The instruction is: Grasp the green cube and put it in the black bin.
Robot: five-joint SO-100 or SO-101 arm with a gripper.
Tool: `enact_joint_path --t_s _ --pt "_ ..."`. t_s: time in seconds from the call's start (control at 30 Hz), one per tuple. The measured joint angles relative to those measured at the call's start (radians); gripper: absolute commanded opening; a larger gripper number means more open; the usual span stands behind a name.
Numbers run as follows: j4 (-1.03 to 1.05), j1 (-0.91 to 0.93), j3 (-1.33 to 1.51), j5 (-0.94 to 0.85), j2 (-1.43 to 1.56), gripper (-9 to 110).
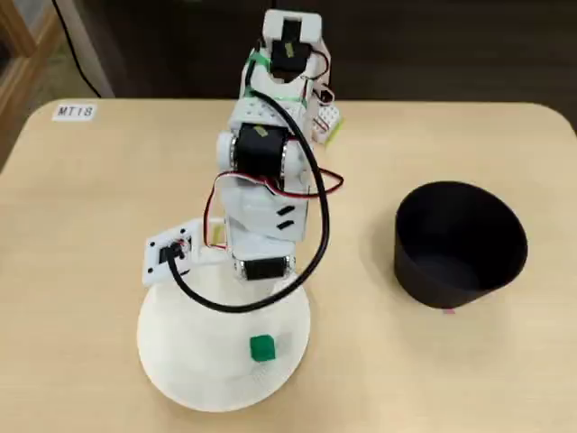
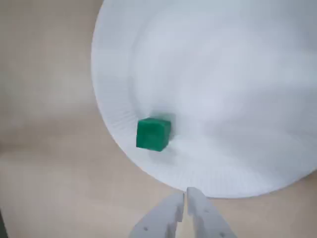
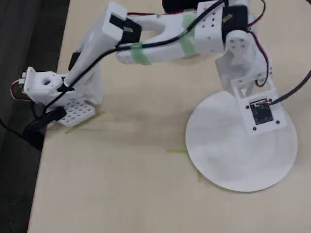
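Here, the green cube (image 2: pixel 153 134) sits near the rim of a white paper plate (image 2: pixel 237 74), with the black bin (image 1: pixel 461 244) well apart on the table. The gripper (image 2: pixel 185 197) hovers beside the plate, fingers pressed together, empty. The cube looks light and rigid; its flat opposite faces suit gripping.

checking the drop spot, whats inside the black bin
Nothing shows inside the black bin: the fixed view reveals only dark inner wall and floor. The near inner wall is hidden by its rim. The green cube sits on the white plate.
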Motion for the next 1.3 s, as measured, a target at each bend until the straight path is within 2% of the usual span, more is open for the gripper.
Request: enact_joint_path --t_s 0.13,0.23,0.4,1.3 --pt "0.117 -0.002 -0.288 -0.011 -0.166 15" --pt "0.15 0.0 -0.39 -0.011 -0.216 19" --pt "0.189 0.0 -0.416 -0.011 -0.261 22" --pt "0.19 -0.017 -0.549 0.071 -0.457 25"
